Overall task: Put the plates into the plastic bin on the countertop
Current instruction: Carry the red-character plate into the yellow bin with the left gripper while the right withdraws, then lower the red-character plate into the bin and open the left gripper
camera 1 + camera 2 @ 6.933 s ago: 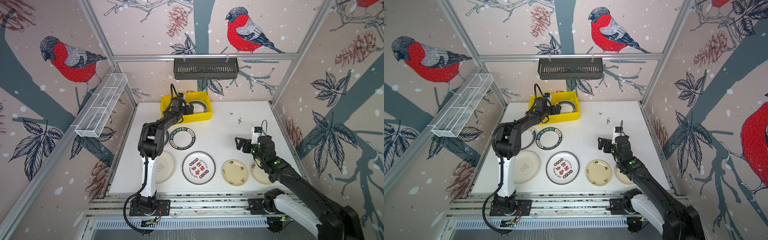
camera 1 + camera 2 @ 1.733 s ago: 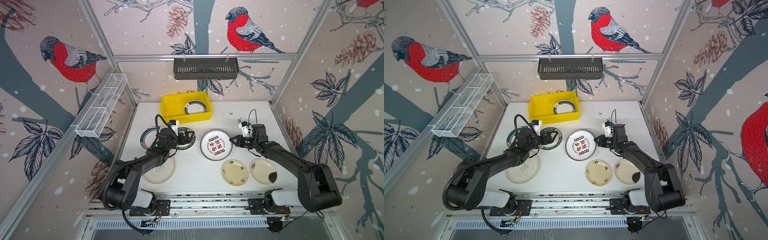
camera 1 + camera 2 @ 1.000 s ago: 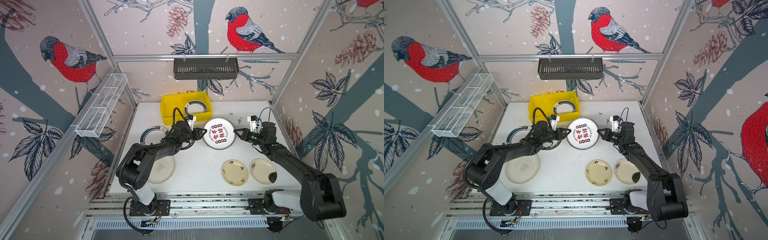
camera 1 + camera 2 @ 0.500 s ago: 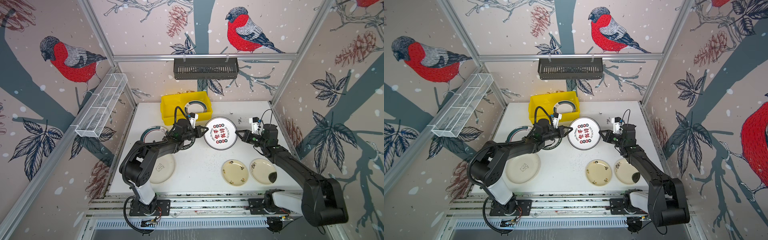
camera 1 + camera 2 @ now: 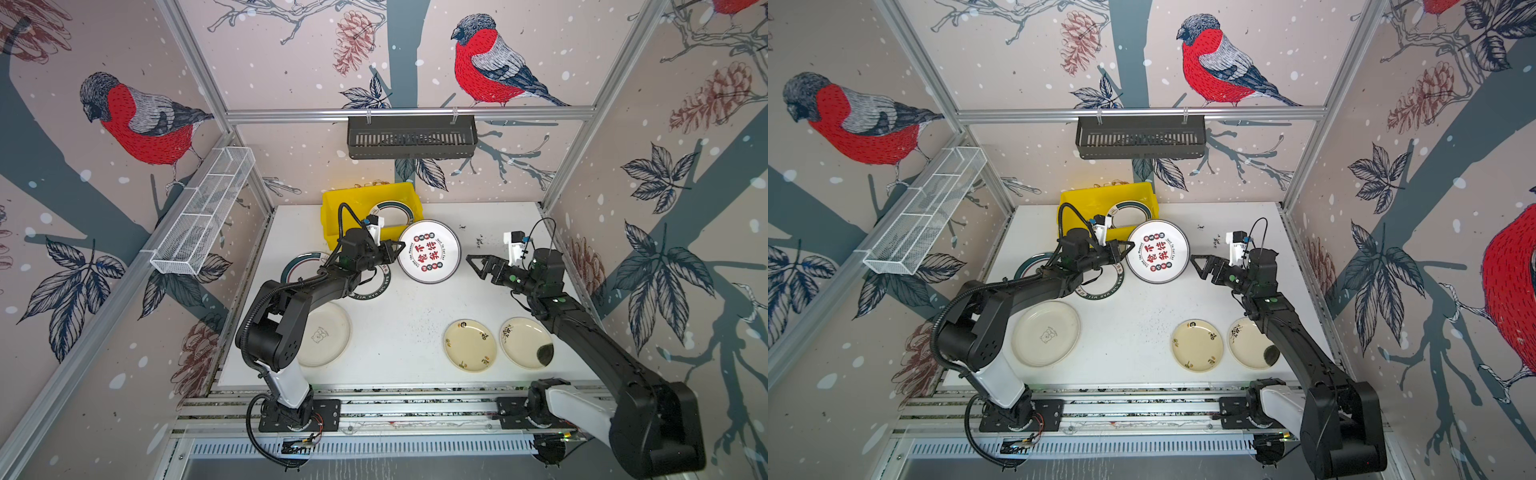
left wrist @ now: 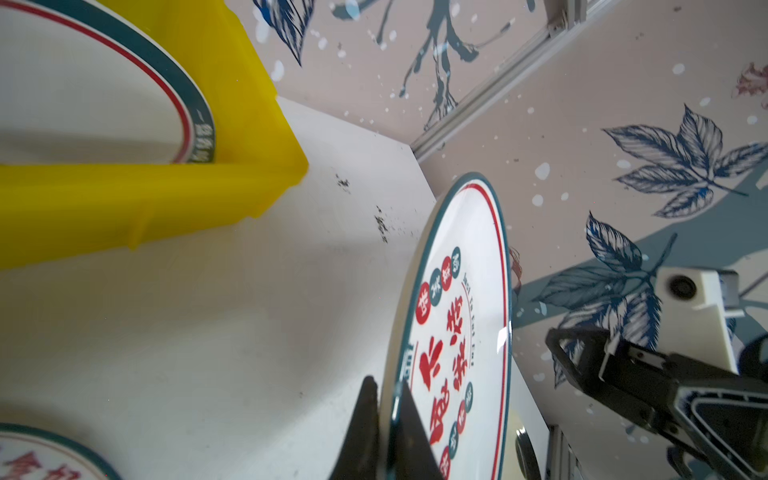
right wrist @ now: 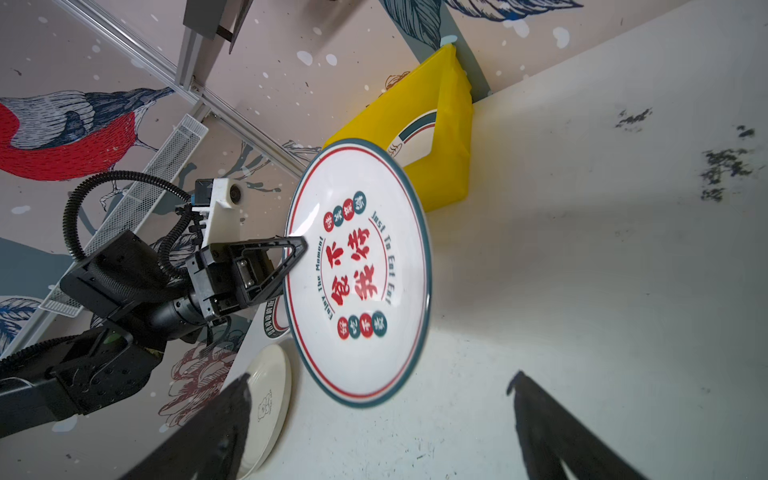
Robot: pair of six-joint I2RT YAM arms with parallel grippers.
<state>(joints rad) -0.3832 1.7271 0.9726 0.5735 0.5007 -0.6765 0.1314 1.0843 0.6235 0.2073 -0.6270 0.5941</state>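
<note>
Centre-left of top view: left gripper (image 5: 397, 250) pinches left rim of red-character plate (image 5: 430, 252). Thin edge grip, since flat plate offers no other hold. Plate is lifted off countertop (image 5: 415, 332), tilted, just beside front right corner of plastic bin (image 5: 330, 220) at upper centre, likely staged for carry over rim. One green-rimmed plate (image 5: 405, 208) lies inside bin. Right of centre: right gripper (image 5: 476, 268), jaws spread wide, clear of plate, so load hangs on left pinch alone.
</note>
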